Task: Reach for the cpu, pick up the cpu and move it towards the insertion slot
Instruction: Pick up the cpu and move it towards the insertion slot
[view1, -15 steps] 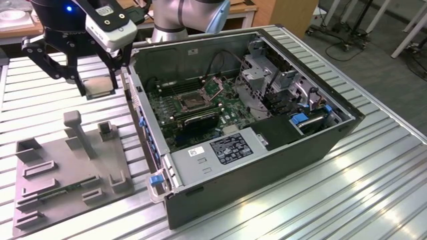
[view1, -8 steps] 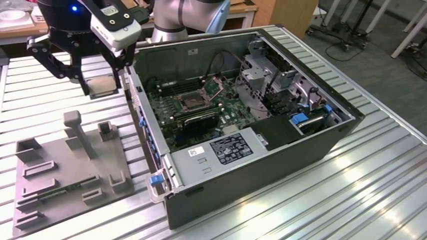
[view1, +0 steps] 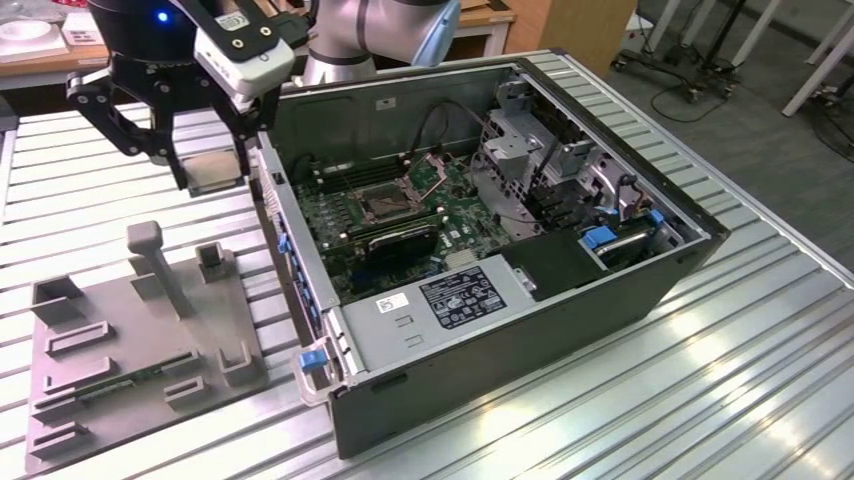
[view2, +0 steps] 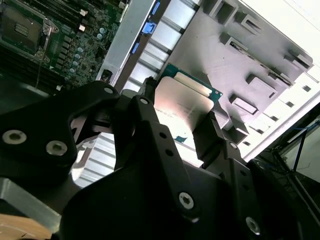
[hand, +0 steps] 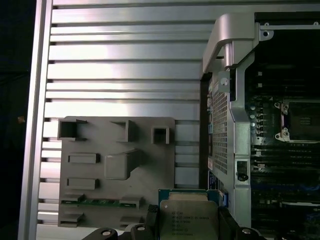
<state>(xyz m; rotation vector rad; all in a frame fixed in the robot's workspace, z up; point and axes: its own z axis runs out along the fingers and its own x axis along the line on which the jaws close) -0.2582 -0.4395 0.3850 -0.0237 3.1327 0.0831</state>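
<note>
The cpu, a thin silvery-grey square, hangs in the air with my gripper shut on its two sides. It is held above the slatted table, between the grey holder plate and the open computer case. In both wrist views the cpu sits between the black fingers, with its green edge showing. The insertion slot is the square metal-framed socket with a dark centre on the green board inside the case, toward the exterior view's right of the gripper. The same insertion slot appears in both wrist views.
A grey holder plate with upright posts lies on the table below the gripper, and a green memory stick lies in it. The case wall stands between gripper and board. A power supply and drive cages crowd the case.
</note>
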